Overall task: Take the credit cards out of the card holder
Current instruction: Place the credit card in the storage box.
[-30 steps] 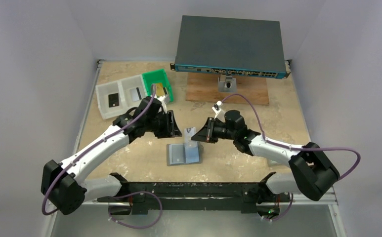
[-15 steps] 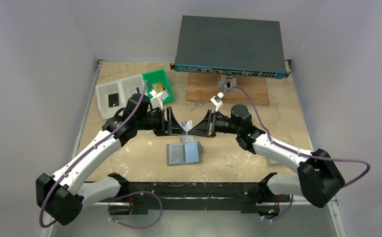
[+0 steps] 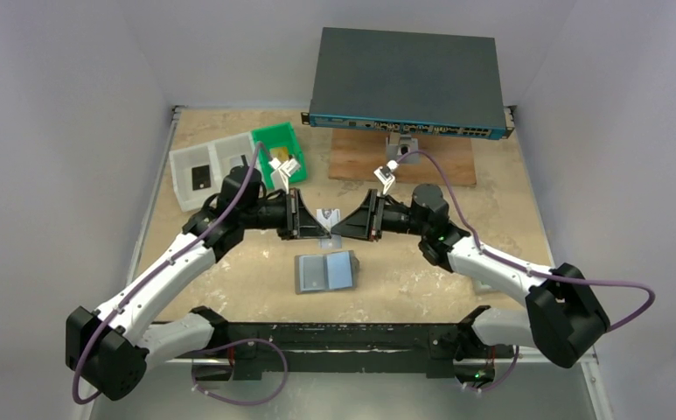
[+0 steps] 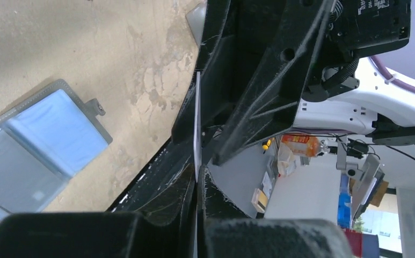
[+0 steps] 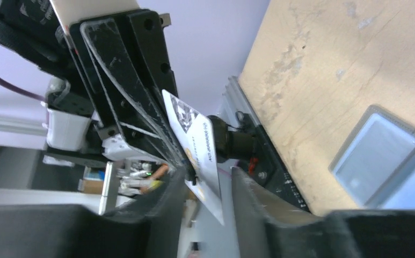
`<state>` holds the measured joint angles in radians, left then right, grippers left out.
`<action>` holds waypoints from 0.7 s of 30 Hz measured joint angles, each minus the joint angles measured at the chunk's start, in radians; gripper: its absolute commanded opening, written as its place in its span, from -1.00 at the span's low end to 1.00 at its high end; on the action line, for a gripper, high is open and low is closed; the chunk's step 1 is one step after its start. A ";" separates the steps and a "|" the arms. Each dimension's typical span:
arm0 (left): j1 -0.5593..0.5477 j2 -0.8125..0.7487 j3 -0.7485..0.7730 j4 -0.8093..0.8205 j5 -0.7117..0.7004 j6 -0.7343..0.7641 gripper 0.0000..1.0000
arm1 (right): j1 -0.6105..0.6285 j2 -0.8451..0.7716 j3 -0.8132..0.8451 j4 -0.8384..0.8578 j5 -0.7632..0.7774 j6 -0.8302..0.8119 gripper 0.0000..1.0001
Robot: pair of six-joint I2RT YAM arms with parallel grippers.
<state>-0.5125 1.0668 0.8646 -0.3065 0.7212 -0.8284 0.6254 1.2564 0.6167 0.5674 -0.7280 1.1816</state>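
The card holder (image 3: pixel 325 271) lies open and flat on the table, its bluish clear pockets facing up; it also shows in the left wrist view (image 4: pixel 33 150) and the right wrist view (image 5: pixel 379 156). Above and behind it, both grippers meet tip to tip around one light credit card (image 3: pixel 326 215) held in the air. My left gripper (image 3: pixel 318 226) is shut on the card's thin edge (image 4: pixel 197 129), pinched at its fingertips (image 4: pixel 198 185). My right gripper (image 3: pixel 339 226) stands open around the same printed card (image 5: pixel 197 150), with a gap beside the card (image 5: pixel 208 183).
A white two-compartment tray (image 3: pixel 207 171) holding a black card (image 3: pixel 201 178) and a green tray (image 3: pixel 275 144) stand at the back left. A large dark grey box with ports (image 3: pixel 404 79) rests over a wooden board (image 3: pixel 404 162) at the back.
The left gripper came in from the left, met the right gripper and shut on the card. The right gripper, shut on the card before, has parted its jaws.
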 measured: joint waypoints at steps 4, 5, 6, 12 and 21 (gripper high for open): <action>0.000 -0.004 -0.011 -0.005 -0.025 0.001 -1.00 | 0.003 -0.006 0.003 -0.065 0.019 -0.043 0.96; 0.000 -0.005 -0.011 -0.019 -0.047 0.004 -1.00 | 0.003 -0.013 0.007 -0.103 0.035 -0.063 0.98; 0.000 -0.008 -0.011 -0.035 -0.067 0.009 -1.00 | 0.003 -0.021 0.014 -0.146 0.051 -0.086 0.98; 0.025 -0.032 0.037 -0.252 -0.301 0.048 -1.00 | 0.003 -0.092 0.064 -0.370 0.179 -0.206 0.98; 0.179 0.124 0.277 -0.466 -0.656 0.140 -1.00 | 0.003 -0.151 0.101 -0.606 0.386 -0.320 0.98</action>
<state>-0.3336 1.1904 1.1416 -0.7723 0.0650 -0.6880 0.6281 1.1049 0.7181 -0.0387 -0.3416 0.8616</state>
